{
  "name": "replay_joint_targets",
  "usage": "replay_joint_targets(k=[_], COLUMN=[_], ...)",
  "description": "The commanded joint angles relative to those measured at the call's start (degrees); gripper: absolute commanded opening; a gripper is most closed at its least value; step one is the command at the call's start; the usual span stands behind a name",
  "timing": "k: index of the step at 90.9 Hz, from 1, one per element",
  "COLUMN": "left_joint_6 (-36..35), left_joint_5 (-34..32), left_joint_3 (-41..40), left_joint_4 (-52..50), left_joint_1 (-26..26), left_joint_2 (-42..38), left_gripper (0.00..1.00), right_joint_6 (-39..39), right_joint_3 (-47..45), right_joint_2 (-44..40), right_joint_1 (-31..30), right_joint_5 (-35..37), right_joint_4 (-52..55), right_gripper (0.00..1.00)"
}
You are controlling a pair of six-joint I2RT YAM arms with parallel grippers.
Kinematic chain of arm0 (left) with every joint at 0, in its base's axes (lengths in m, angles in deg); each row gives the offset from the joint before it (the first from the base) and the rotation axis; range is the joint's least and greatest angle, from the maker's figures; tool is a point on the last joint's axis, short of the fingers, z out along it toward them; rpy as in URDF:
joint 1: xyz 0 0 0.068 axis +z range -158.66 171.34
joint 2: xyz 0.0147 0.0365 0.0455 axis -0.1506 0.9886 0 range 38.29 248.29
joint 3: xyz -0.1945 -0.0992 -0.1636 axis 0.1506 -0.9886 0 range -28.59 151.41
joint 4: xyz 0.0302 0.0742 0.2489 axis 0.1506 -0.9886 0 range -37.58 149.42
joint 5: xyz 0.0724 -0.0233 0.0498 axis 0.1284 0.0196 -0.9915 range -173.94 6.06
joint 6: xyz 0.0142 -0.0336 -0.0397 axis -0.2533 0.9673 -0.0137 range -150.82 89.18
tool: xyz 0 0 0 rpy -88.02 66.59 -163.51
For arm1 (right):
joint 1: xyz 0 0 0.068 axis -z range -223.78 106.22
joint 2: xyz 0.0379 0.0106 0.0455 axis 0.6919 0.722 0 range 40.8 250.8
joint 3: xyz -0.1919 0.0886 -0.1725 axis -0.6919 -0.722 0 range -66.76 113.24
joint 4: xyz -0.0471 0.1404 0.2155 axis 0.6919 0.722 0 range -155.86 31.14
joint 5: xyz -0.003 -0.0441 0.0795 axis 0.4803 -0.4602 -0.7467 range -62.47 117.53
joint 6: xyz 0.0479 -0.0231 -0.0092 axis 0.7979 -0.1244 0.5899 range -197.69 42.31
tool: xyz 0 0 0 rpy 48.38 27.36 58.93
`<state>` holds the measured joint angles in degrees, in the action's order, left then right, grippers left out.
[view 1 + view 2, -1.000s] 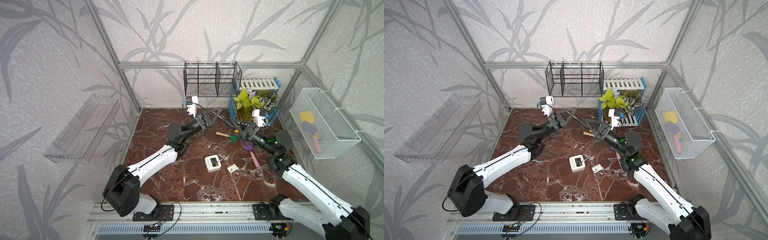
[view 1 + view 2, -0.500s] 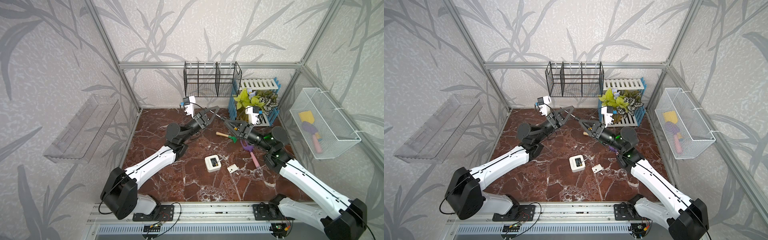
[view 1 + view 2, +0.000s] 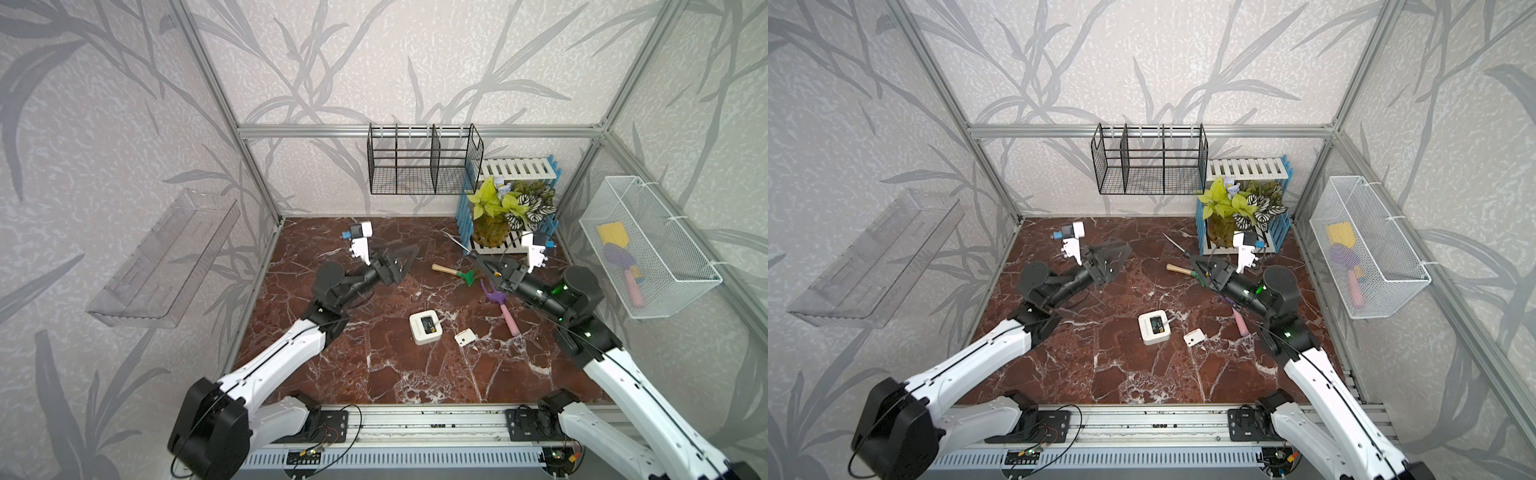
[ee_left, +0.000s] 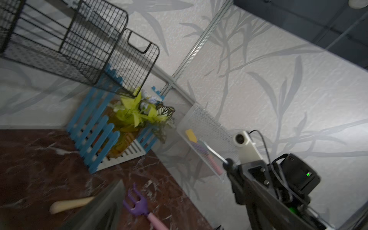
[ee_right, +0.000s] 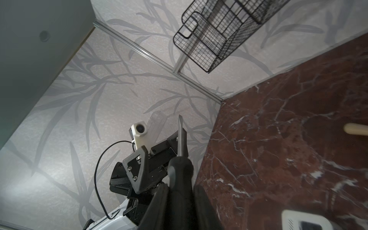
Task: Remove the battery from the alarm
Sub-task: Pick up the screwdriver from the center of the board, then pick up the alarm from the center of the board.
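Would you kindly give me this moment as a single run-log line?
left hand: open, empty | right hand: shut on screwdriver | alarm: face down, battery in back recess | cover plate: beside alarm

Walls (image 3: 415,62): pale, grey leaf pattern; aluminium frame (image 3: 415,131).
Surface (image 3: 374,374): red-brown marble, white veins.
Back wall: black wire rack (image 3: 419,183).
Left wall: clear shelf (image 3: 162,266).
Right wall: white mesh basket (image 3: 673,249).

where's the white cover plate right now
In both top views the cover plate lies on the table, just right of the alarm and not touching it, left of the pink rake handle.
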<state>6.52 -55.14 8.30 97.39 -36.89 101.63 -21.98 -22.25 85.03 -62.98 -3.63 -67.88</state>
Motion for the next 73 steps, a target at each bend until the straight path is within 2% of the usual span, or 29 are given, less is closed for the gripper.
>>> replay_joint_targets(k=[1,7,13,21,25,39,45,54,63,73], left_joint_6=[-25.55,-33.74,-43.66,-57.55,-64.59,-76.56,-79.03,-79.06,-75.62,-68.63], left_joint_5=[5.7,5.67,5.34,6.23,6.49,6.87,5.55,5.68,6.13,2.79], left_joint_3=[-9.66,-13.0,-15.54,-16.81,-16.99,-12.99,-10.15,-7.22,-6.05,-8.65], left_joint_4=[-11.38,-11.2,-10.85,-11.94,-13.85,-19.61,-21.95,-22.82,-20.58,-13.38], left_joint_1=[-1.09,-3.09,-4.39,-4.63,-4.71,-5.56,-6.24,-6.86,-8.35,-9.55], left_joint_2=[-1.14,-1.71,-2.3,-2.96,-2.78,3.39,7.44,11.71,14.86,17.75], left_gripper=[0.98,1.0,1.0,1.0,1.0,1.0,1.0,1.0,1.0,1.0], right_joint_6=[-21.05,-33.51,-44.99,-56.86,-58.82,-62.71,-62.55,-62.97,-64.56,-63.6], right_joint_3=[2.38,5.29,8.23,8.04,8.12,10.74,10.28,9.46,9.0,8.08], right_joint_2=[-2.78,-1.47,0.17,0.31,0.67,6.06,6.4,6.15,6.13,5.51], right_joint_1=[1.24,1.2,1.29,1.57,1.33,0.06,-1.15,-3.78,-6.32,-6.37], right_joint_5=[-3.89,-5.03,-3.11,-6.3,-4.03,-1.45,-0.26,1.71,4.77,6.08], right_joint_4=[30.69,41.13,48.52,45.75,43.82,44.71,44.29,44.77,45.77,43.91], right_gripper=[0.0,0.0,0.0,0.0,0.0,0.0,0.0,0.0,0.0,0.0])
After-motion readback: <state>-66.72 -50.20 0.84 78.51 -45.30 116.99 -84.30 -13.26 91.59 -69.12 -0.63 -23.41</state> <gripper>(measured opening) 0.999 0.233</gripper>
